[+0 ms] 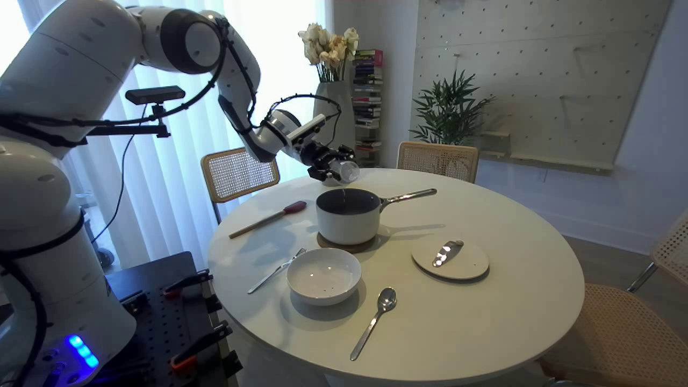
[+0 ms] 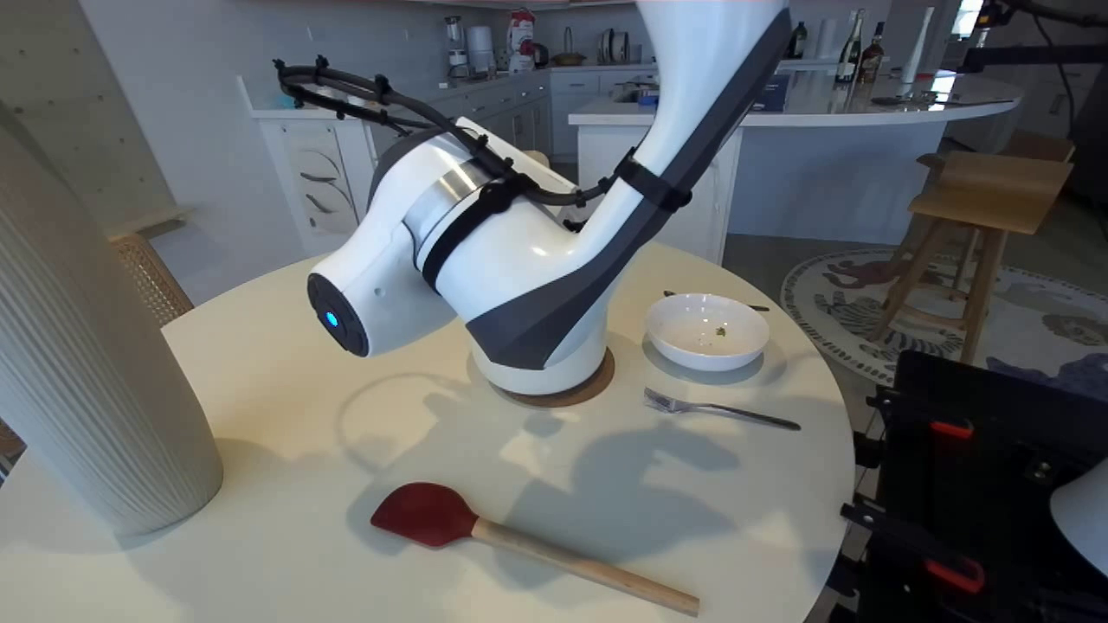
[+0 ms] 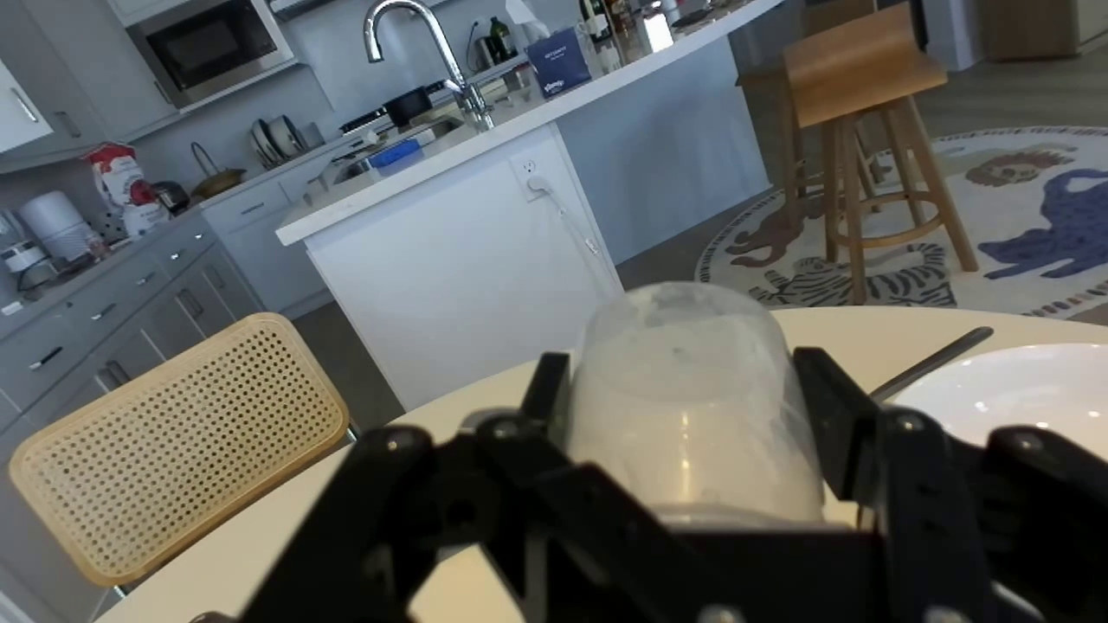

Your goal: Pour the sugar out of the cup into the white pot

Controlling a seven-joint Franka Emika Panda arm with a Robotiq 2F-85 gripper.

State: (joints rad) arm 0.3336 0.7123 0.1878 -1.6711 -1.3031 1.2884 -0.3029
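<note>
Gripper (image 3: 684, 402): jaws are clasping the clear cup (image 1: 349, 171) from both sides.
Cup: hanging in the air near the pot (image 1: 348, 227); whether squarely above it, not showing.
Pot: standing on a brown mat (image 2: 590, 386).
Bowl (image 1: 324, 277): sitting between fork (image 1: 277, 271) and spoon (image 1: 386, 300).
Spatula (image 2: 424, 513): lying on the table (image 2: 303, 571).

cup (image 3: 688, 407): see-through, glossy | pot (image 1: 348, 228): smooth, metal-handled | spoon (image 1: 385, 302): shiny metal | bowl (image 1: 312, 269): glossy | spatula (image 2: 537, 549): wooden-handled | vase (image 2: 95, 372): matt, ribbed | chair (image 3: 186, 441): woven

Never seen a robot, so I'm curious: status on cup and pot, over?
Gripper holds clear cup. White pot upright on round mat. Nothing seen covering it.
</note>
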